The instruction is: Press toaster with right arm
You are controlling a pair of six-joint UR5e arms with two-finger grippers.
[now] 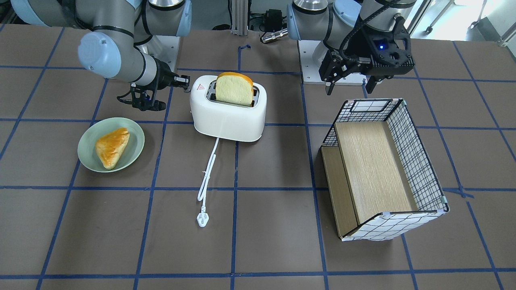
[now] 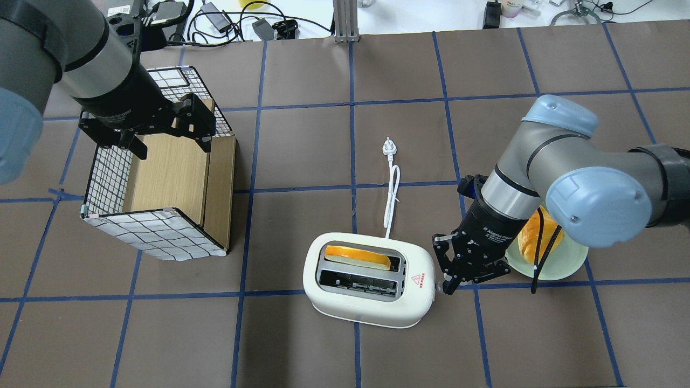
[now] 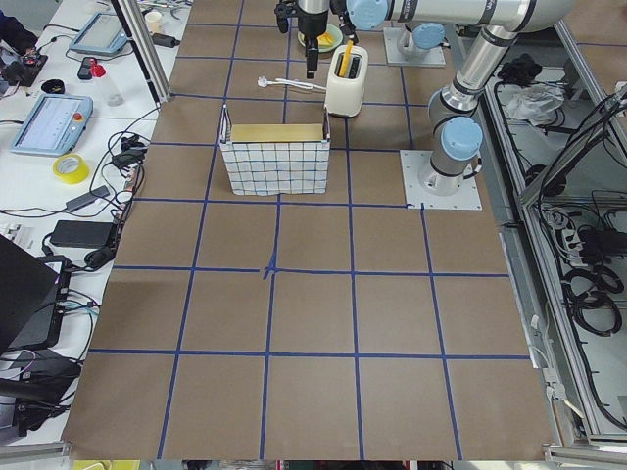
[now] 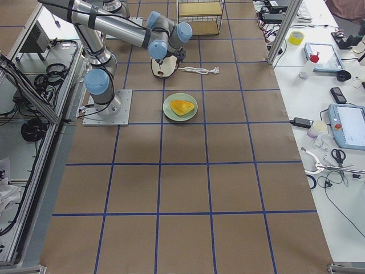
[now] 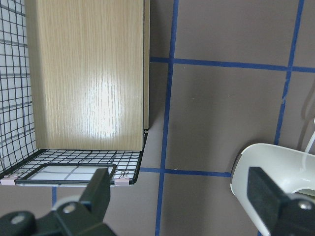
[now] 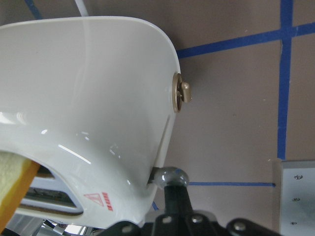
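The white toaster (image 1: 229,117) stands mid-table, also in the overhead view (image 2: 372,315). A bread slice (image 1: 234,88) stands tall out of one slot. My right gripper (image 1: 186,82) is shut, level with the toaster's end that bears the red triangle, and also shows in the overhead view (image 2: 446,285). In the right wrist view its tip (image 6: 171,192) touches the lever knob (image 6: 170,177) on the toaster's (image 6: 88,98) end, below a beige dial (image 6: 179,93). My left gripper (image 1: 349,82) is open and empty above the grid-patterned box.
The grid-patterned box (image 1: 419,161) with a wooden floor lies beside the toaster, under my left gripper (image 2: 170,143). A green plate (image 1: 86,141) with a pastry (image 1: 113,147) sits near the right arm. The toaster's cord and plug (image 1: 201,219) trail across the table.
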